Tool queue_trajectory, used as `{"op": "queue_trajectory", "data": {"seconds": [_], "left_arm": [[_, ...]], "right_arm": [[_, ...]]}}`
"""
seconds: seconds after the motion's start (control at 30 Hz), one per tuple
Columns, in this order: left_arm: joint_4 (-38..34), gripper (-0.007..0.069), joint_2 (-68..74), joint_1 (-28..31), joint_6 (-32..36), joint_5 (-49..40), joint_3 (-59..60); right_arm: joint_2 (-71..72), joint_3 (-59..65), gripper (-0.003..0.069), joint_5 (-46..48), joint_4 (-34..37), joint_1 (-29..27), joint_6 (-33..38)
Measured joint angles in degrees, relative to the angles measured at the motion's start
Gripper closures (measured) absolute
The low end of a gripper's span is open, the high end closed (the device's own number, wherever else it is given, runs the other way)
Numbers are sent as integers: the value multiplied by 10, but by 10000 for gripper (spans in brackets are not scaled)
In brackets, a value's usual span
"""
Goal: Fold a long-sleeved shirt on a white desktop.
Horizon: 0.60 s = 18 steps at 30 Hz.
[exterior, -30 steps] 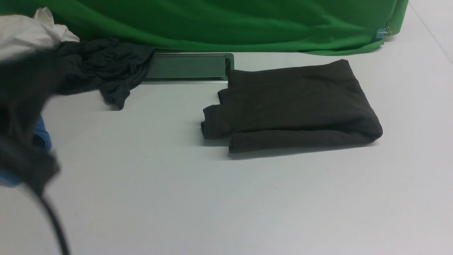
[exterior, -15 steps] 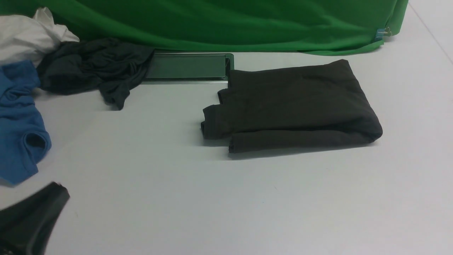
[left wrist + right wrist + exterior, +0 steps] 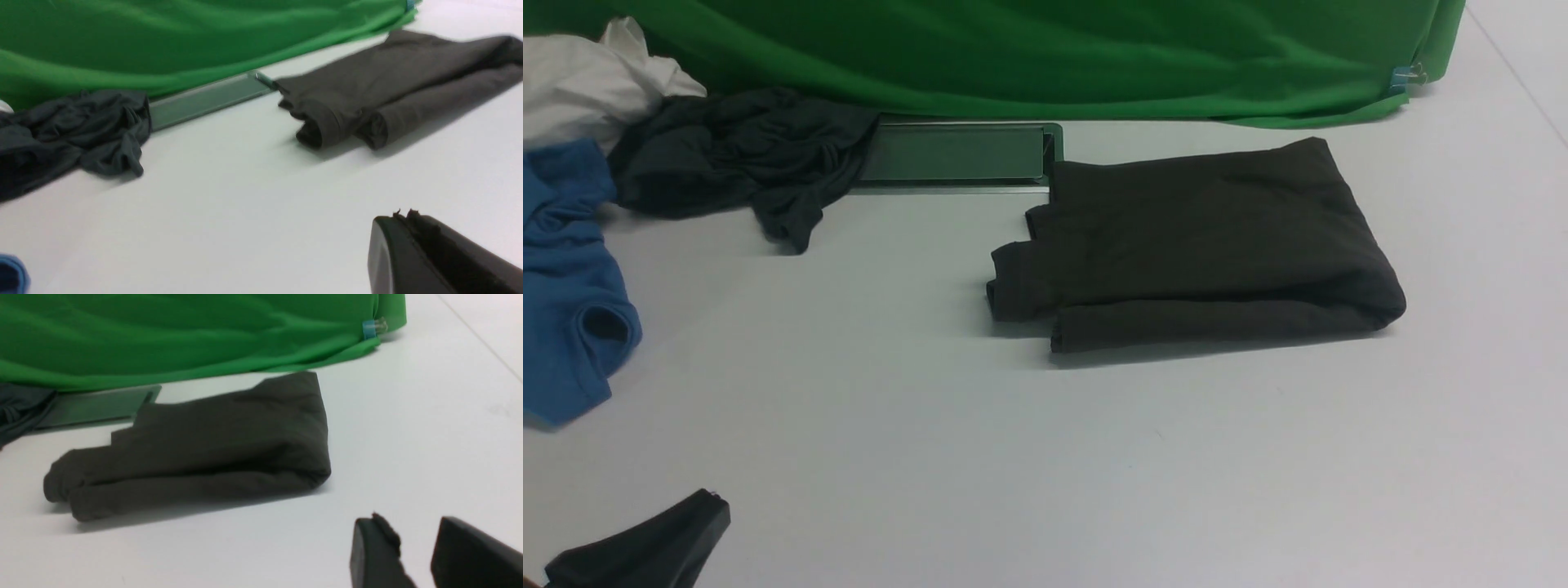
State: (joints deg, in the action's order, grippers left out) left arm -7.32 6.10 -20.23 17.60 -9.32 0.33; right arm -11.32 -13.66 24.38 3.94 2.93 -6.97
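Blue garment (image 3: 568,286): cut off at front view's left edge. White cloth (image 3: 580,86): likewise. Left gripper (image 3: 715,510): only tip visible.

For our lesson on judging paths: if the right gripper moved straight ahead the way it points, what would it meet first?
Probably bare white desktop: the right gripper seems aimed just past the folded long-sleeved shirt, though depth is unclear.

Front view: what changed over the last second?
The left gripper swept off the pile at the left, down to the near left corner, uncovering the blue garment; its jaws are shut and hold nothing. The long-sleeved shirt lies folded where it was on the white desktop. The dark teal-grey garment and white cloth have not shifted.
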Motion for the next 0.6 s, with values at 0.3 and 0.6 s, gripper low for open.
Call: {"op": "queue_trajectory", "data": {"seconds": [0.3,0.6], "left_arm": [[6,608,0,0,0,-8,0],[47,608,0,0,0,-8,1]], "right_arm": [[42,16,459,-21,-24,-4,31],[111,139,638,-112,-27,-18,105]]}}
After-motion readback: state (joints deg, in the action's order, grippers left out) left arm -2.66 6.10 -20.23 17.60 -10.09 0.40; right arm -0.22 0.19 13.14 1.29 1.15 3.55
